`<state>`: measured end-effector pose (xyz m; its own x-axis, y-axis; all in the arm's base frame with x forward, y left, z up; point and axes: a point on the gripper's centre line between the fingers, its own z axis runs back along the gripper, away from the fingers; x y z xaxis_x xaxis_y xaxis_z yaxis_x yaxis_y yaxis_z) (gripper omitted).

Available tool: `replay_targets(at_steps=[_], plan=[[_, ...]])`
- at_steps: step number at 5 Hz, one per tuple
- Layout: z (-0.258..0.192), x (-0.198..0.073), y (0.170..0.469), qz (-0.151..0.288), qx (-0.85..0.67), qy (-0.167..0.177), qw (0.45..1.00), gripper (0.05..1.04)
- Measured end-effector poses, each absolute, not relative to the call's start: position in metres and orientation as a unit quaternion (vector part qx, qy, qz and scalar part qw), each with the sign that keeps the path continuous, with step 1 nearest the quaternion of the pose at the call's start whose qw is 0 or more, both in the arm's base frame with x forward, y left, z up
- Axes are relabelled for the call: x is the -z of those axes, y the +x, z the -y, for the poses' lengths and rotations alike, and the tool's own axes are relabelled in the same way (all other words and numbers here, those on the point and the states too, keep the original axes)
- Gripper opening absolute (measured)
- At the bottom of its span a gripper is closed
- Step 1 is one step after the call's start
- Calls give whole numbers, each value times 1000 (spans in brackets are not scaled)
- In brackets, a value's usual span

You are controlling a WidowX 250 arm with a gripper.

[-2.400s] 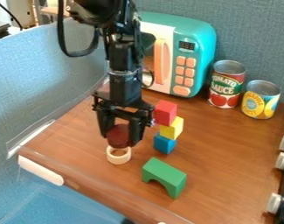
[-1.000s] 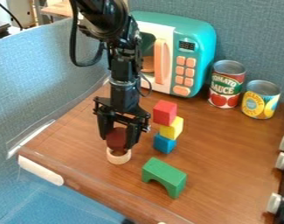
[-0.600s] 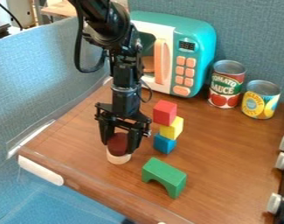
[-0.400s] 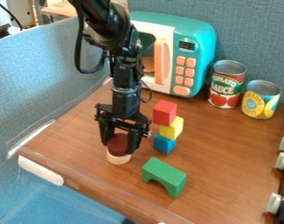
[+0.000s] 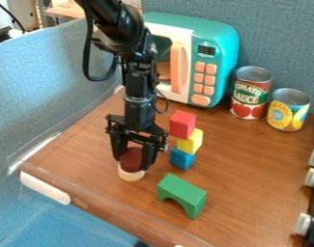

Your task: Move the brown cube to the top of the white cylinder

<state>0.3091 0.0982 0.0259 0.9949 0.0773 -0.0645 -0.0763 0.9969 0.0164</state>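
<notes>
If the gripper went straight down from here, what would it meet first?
Likely the white cylinder, met by the brown block that the gripper holds: the block looks to rest on it, though this slanted view leaves contact unclear.

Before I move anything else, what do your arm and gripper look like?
The arm is black, bulky and rounded at its upper joint and slimmer below, with a thick black cable looping out beside it. The gripper is black too: a crossbar carrying two narrow, blunt-ended jaws.
</notes>
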Motion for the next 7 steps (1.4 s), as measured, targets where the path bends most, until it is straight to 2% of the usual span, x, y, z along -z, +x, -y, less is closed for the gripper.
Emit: replay_targets(at_steps=[1,3,4,5,6,7], plan=[[-97,-22,304,-53,-32,2,998,1009],[-95,-24,304,-57,-38,-9,998,1000],[-100,-36,301,-52,-54,-16,997,1000],[-102,-63,309,-38,-58,-25,997,1000],[-114,-91,311,-20,-68,-14,997,1000],[-113,-106,309,-14,-46,5,999,1000]])
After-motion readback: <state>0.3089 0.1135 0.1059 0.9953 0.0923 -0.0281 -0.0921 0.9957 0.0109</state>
